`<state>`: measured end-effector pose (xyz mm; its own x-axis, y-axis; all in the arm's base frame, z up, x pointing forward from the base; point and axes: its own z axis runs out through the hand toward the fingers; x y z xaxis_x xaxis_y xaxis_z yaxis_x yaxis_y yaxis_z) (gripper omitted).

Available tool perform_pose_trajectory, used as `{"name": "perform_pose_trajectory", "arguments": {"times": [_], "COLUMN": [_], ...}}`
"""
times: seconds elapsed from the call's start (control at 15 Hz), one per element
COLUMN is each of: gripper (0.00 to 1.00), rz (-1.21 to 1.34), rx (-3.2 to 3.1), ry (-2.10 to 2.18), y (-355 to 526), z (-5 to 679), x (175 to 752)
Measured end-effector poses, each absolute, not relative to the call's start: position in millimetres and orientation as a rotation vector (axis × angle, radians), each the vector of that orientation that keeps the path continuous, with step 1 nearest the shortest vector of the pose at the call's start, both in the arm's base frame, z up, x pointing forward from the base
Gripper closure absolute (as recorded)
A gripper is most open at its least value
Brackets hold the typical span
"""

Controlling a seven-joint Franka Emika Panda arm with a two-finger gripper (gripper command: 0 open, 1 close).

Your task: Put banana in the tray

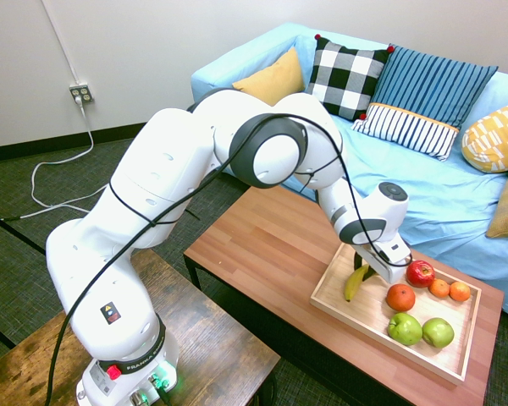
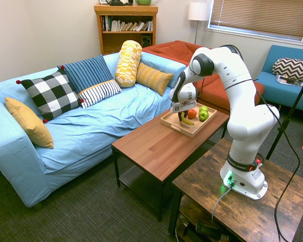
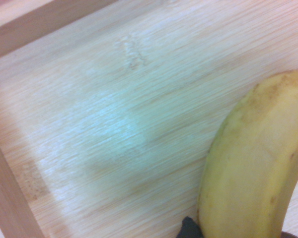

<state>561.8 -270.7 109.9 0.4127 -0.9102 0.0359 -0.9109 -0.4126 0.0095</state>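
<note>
A curved yellow banana (image 1: pixel 355 282) hangs from my gripper (image 1: pixel 369 271), which is shut on its upper end. Its lower tip reaches the floor of the light-wood tray (image 1: pixel 339 304) at the tray's near left corner; contact cannot be told. From the other side, the banana (image 2: pixel 185 120) lies low in the tray (image 2: pixel 174 124) under the gripper (image 2: pixel 181 115). The wrist view shows the banana (image 3: pixel 253 168) close up over the tray's pale floor (image 3: pixel 114 109), with the raised rim (image 3: pixel 10 193) at the frame's side.
In the tray lie a red apple (image 1: pixel 420 272), an orange (image 1: pixel 400 297), two small oranges (image 1: pixel 450 289) and two green apples (image 1: pixel 421 330). The tray sits on a reddish-brown coffee table (image 1: pixel 262 245) before a blue sofa (image 1: pixel 423 186) with pillows.
</note>
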Motion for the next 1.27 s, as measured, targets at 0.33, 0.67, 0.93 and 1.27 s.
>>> {"name": "perform_pose_trajectory", "arguments": {"times": [0.33,0.67,0.93,1.27], "gripper": [0.00,0.00,0.00,0.00], "rz": [0.015,0.015,0.028,0.123], "rx": [2.629,2.652,2.666,2.690], "ry": [-1.677,-1.647,-1.632,-1.632], "y": [-267,-269,-274,-285], "z": [96,96,102,160], "x": [563,562,561,559]}}
